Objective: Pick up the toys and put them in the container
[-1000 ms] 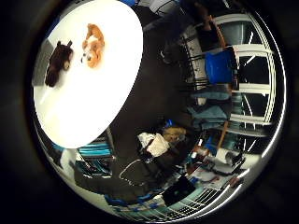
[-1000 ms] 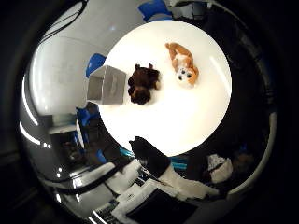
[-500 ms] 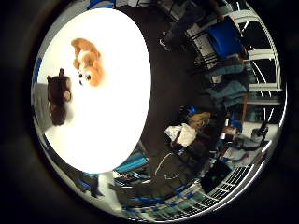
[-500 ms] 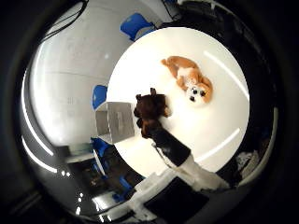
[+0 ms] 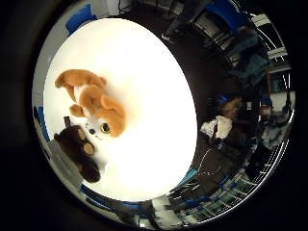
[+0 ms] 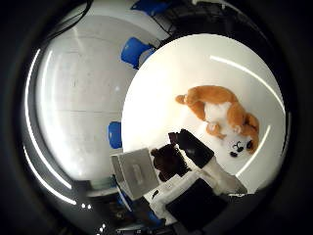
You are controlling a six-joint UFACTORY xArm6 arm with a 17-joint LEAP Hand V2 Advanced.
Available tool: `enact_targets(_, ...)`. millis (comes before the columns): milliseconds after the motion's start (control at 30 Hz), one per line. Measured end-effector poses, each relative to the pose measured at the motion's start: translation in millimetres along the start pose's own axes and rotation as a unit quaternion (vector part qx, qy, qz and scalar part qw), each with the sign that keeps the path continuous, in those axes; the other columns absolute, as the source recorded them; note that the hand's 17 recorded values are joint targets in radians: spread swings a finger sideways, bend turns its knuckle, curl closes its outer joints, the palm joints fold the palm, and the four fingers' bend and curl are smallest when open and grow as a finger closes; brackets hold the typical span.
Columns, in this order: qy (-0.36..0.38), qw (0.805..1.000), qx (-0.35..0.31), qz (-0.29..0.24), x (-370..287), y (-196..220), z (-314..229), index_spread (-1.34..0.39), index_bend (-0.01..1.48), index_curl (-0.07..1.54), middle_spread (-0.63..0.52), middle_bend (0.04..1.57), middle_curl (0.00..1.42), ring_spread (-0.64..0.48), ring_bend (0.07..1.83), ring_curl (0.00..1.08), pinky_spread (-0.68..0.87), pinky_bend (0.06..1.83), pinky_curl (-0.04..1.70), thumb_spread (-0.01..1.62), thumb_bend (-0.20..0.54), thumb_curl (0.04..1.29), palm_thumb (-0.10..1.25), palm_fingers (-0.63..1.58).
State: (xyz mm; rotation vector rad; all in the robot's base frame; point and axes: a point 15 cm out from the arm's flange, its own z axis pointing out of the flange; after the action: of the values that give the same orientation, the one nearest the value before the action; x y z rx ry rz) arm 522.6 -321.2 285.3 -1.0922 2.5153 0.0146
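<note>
An orange and white plush dog (image 6: 220, 110) lies on its side on the round white table (image 5: 149, 96). Beside it lies a dark brown plush toy (image 5: 77, 151), close to the table's edge. A grey open box, the container (image 6: 137, 171), stands right next to the brown toy at that edge. My right hand (image 6: 205, 169) hangs over the table above the toys and holds nothing. One of its fingers (image 6: 193, 147), white with a black tip, reaches out fairly straight and hides part of the brown toy. The dog's head (image 5: 108, 120) points off to the side, not toward the brown toy.
Blue chairs (image 6: 134, 49) stand on the floor around the table, one (image 6: 115, 134) near the container. Beyond the table's far side the dark floor holds more chairs and a white bag (image 5: 219, 127). The large bare part of the tabletop lies away from the toys.
The camera has come down closer to the table, so both toys and the container fill more of the views. The toys lie where they were. More of the finger shows.
</note>
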Motion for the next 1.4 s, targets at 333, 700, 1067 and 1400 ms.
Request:
enact_targets(333, -0.001, 1.0, -0.014, -0.004, -20.2, 8.1, 32.9, -0.04, 0.15, 0.27, 0.28, 0.2, 0.32, 0.3, 0.37, 0.25, 0.45, 0.51, 0.31, 1.11, -0.022, 0.36, 0.69, 0.03)
enact_targets(700, 0.005, 0.999, -0.045, -0.006, -17.6, 27.5, 65.8, -0.05, 0.15, 0.26, 0.28, 0.2, 0.32, 0.32, 0.35, 0.25, 0.46, 0.52, 0.31, 1.12, -0.022, 0.37, 0.64, 0.01)
enact_targets(1067, 0.032, 0.998, -0.059, -0.006, 11.3, 42.7, 98.6, -0.06, 0.15, 0.26, 0.29, 0.2, 0.32, 0.31, 0.35, 0.25, 0.46, 0.53, 0.31, 1.12, -0.021, 0.37, 0.64, 0.0)
enact_targets(1400, 0.039, 0.997, -0.071, -0.005, 20.2, 47.3, 110.2, -0.06, 0.15, 0.26, 0.29, 0.2, 0.32, 0.31, 0.35, 0.25, 0.46, 0.53, 0.31, 1.11, -0.021, 0.37, 0.64, 0.01)
